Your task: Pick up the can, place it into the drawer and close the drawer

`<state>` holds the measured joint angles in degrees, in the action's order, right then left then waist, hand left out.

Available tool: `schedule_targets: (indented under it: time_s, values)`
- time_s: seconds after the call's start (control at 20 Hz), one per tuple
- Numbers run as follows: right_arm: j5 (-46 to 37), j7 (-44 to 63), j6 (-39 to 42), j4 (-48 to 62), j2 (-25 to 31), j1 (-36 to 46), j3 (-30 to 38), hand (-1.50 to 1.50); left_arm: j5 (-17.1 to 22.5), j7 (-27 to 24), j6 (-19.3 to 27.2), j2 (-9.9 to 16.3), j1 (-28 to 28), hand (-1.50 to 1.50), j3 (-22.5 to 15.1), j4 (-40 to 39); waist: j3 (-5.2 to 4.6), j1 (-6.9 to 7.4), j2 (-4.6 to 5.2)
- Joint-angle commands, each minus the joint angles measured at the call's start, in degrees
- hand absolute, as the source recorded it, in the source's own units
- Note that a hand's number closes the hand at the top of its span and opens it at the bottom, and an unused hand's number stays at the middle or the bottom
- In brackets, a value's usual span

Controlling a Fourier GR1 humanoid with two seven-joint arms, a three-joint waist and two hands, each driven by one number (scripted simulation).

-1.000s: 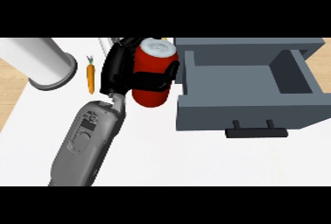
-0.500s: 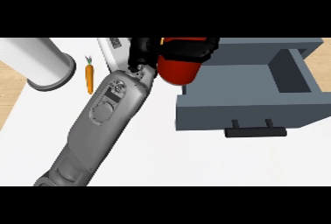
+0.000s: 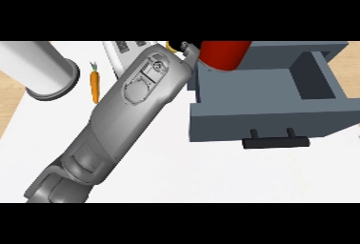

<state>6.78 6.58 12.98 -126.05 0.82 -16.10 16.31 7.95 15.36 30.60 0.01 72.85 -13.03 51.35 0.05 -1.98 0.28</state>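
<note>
The red can [image 3: 224,55] hangs at the picture's upper edge, above the back left corner of the open grey drawer [image 3: 267,116]. My left hand [image 3: 185,47] holds it; only a bit of black hand shows beside the can, the remainder cut off at the top. The grey forearm [image 3: 134,102] runs from the lower left up to the can. The drawer's inside looks bare, and its black handle [image 3: 275,142] faces me. No right hand shows.
A white cylinder [image 3: 38,69] lies at the far left on the white counter [image 3: 175,176], with an orange carrot [image 3: 95,83] beside it. A white device with buttons [image 3: 128,48] sits behind the forearm. Wooden floor shows past the counter's left edge.
The left arm has stretched up and to the right, carrying the can from beside the drawer's left wall to above its back left corner.
</note>
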Motion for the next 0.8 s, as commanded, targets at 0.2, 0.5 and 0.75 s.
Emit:
schedule_targets:
  time_s: [0.2,0.5,0.75]
  values:
    - [0.3,1.5,-1.2,1.3,1.0,3.7,0.4,-1.50,6.4,-2.7,2.9,0.0,6.8,1.50,-6.0,-10.0,0.03,-0.41,0.03]
    - [-1.1,0.8,-1.3,2.4,0.7,4.8,-1.0,-1.50,12.3,-7.0,4.1,0.0,11.0,1.50,-8.5,-17.8,0.07,-1.98,0.46]
    - [0.6,1.7,-0.5,1.8,2.0,5.0,0.2,-1.50,15.2,-9.4,2.2,0.0,10.5,1.50,-10.5,-21.2,0.06,-1.91,0.52]
